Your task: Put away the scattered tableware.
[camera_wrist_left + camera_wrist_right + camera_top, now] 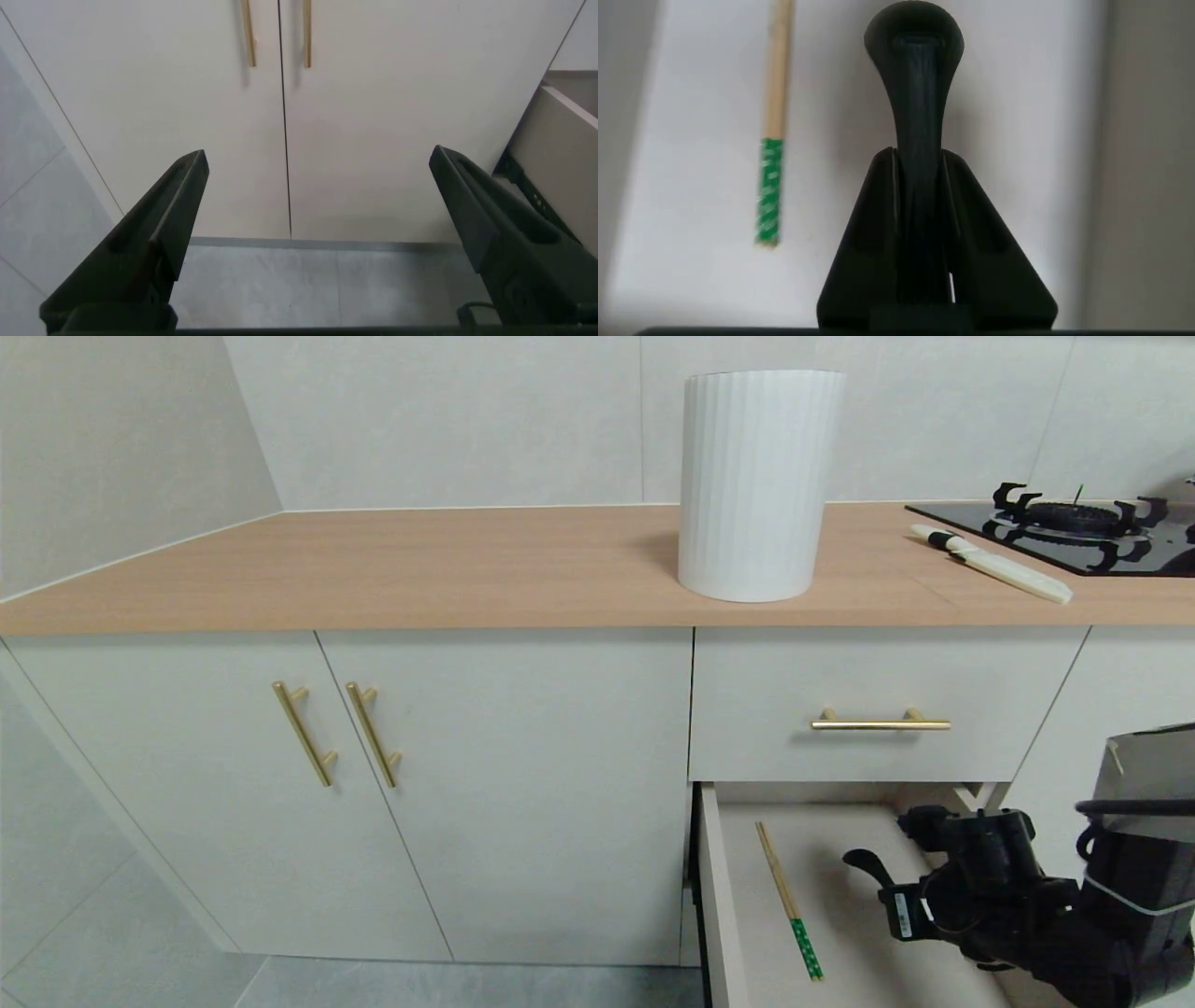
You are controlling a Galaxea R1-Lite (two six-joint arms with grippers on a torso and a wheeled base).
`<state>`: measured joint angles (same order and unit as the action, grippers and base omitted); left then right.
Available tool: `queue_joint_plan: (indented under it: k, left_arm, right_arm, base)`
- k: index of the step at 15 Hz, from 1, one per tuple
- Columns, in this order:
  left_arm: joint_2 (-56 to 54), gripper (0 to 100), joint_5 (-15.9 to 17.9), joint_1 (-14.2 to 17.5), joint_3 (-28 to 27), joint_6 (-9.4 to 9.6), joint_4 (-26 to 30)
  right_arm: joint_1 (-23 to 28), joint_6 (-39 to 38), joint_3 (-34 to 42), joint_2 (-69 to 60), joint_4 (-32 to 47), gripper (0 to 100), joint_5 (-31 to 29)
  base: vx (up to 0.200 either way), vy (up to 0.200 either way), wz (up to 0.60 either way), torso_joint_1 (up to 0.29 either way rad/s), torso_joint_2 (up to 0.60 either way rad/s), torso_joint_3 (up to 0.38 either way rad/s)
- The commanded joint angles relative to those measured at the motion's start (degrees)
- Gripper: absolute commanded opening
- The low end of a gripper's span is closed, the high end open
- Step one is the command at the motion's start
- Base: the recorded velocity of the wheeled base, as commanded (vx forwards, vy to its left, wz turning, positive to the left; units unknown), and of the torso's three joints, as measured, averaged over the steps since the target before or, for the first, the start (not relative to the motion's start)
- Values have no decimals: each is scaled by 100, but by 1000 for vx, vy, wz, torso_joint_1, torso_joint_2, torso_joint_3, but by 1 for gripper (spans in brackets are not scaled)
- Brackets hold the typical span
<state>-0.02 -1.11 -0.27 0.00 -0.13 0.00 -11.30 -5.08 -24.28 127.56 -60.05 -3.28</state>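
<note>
So the chopsticks [789,902] are lying flat on the floor of the open bottom drawer [719,887]. They run close along its left wall, pressed together as a pair, with the green patterned ends toward the drawer's front edge. The right gripper [864,866] hangs over the drawer's right half, apart from the chopsticks and not touching them. Its jaws are closed on a black spoon, and in the wrist view it sticks out from between them. There's also a pale knife [991,563] with a black band, up on the counter [467,560] near its right end. It lies at an angle, just beside the near left corner of the black gas hob [1074,523]. A tall white ribbed canister [754,485] stands upright mid-counter, close to the front edge and above the shut upper drawer [878,705]. The left gripper [318,161] is down low facing the double cabinet doors [280,112], jaws wide apart and holding nothing.
</note>
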Motion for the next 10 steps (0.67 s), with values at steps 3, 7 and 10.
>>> queue_joint_plan:
  k: [3, 7, 10]
  left_arm:
    - [2, 100, -3, 0, 0, -4, 0]
    - [2, 100, -3, 0, 0, 5, 0]
    - [2, 100, -3, 0, 0, 5, 0]
  right_arm:
    - [-4, 7, -296, 876, -138, 0, -147]
    - [14, -1, -340, 911, -138, 0, -155]
    - [40, -1, -340, 902, -138, 0, -155]
  base:
    - [0, 0, 0, 0, 0, 0]
    - [0, 0, 0, 0, 0, 0]
    - [0, 0, 0, 0, 0, 0]
